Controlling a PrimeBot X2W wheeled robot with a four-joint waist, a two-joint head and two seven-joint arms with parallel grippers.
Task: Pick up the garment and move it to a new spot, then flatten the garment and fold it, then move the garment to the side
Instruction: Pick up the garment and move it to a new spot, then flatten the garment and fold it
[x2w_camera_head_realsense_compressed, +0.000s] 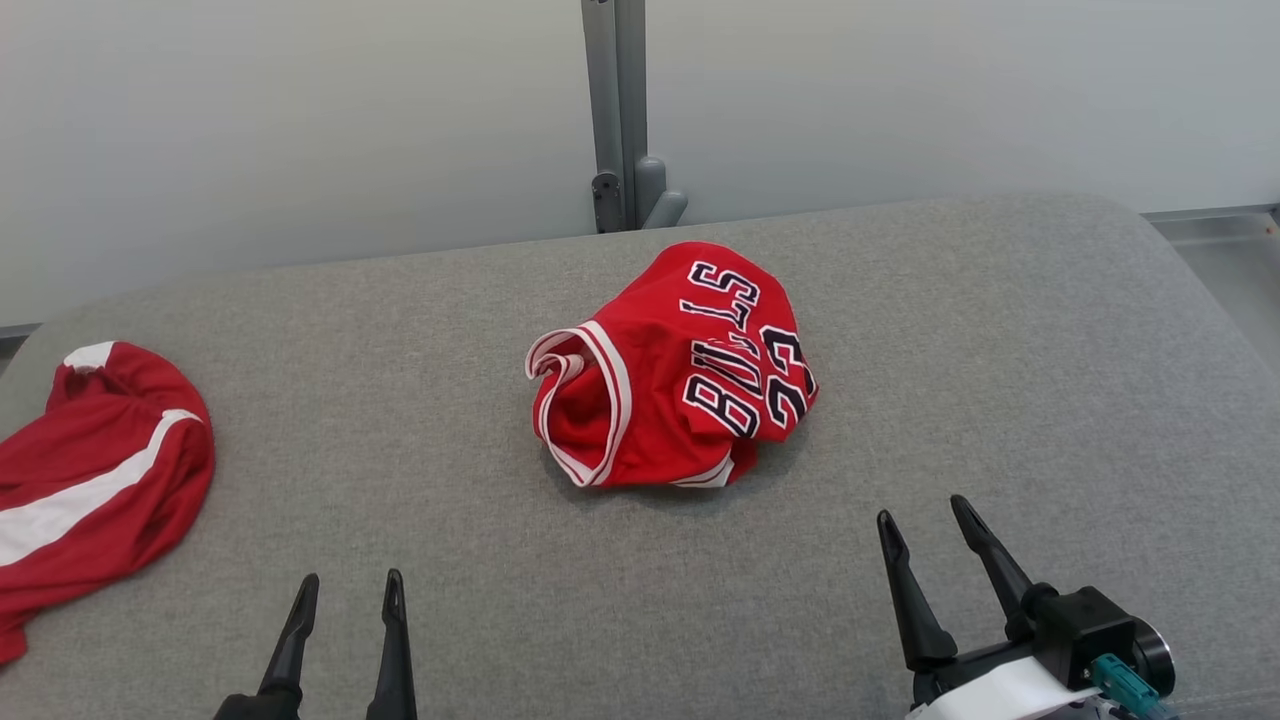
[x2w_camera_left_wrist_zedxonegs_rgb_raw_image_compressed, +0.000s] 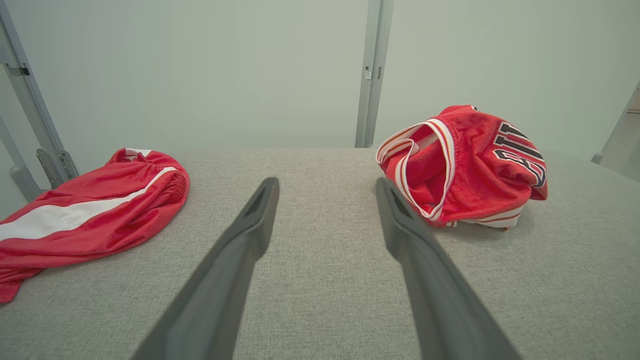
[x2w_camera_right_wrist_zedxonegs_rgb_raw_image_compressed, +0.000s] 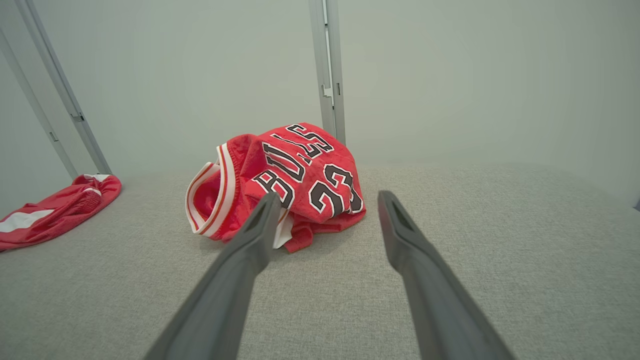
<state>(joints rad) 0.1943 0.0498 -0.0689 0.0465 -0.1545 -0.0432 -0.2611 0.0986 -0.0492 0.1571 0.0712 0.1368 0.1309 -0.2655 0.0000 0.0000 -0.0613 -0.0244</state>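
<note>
Red mesh basketball jersey (x2w_camera_head_realsense_compressed: 690, 380), crumpled: likely light, limp, slippery; best pinched at white-striped trim (x2w_camera_head_realsense_compressed: 618, 395), left side. Left gripper (x2w_camera_head_realsense_compressed: 351, 577), right gripper (x2w_camera_head_realsense_compressed: 922, 508): both spread, empty.

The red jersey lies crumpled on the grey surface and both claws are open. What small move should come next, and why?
Probably advance the right claw toward the jersey: it lies bunched and untouched, nearly straight ahead of that claw, and both the right and the left claw stand open, short of it.
</note>
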